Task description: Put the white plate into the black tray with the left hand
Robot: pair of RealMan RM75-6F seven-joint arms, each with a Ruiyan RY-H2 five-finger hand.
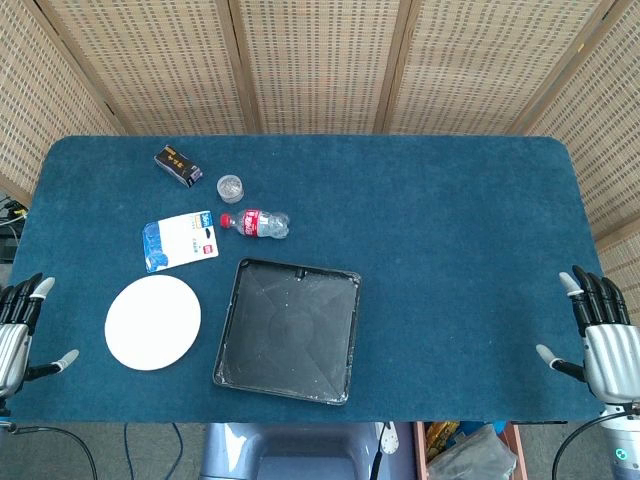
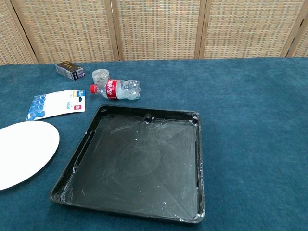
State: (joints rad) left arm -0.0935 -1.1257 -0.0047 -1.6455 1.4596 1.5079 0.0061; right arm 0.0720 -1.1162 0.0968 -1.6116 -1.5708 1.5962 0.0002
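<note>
The round white plate (image 1: 153, 322) (image 2: 21, 153) lies flat on the blue table, just left of the square black tray (image 1: 230, 350) (image 2: 77, 163), which holds nothing. My left hand (image 1: 18, 330) hovers at the table's left edge, well left of the plate, fingers spread and holding nothing. At the right edge, far from the tray, my right hand (image 1: 600, 335) is likewise spread and holds nothing. Neither hand shows in the chest view.
Behind the plate and tray lie a blue-and-white packet (image 1: 180, 240) (image 2: 57, 104), a crushed bottle with a red label (image 1: 257, 223) (image 2: 118, 90), a small clear jar (image 1: 230, 187) (image 2: 101, 75) and a dark box (image 1: 178, 166) (image 2: 70, 70). A wicker screen stands behind the table.
</note>
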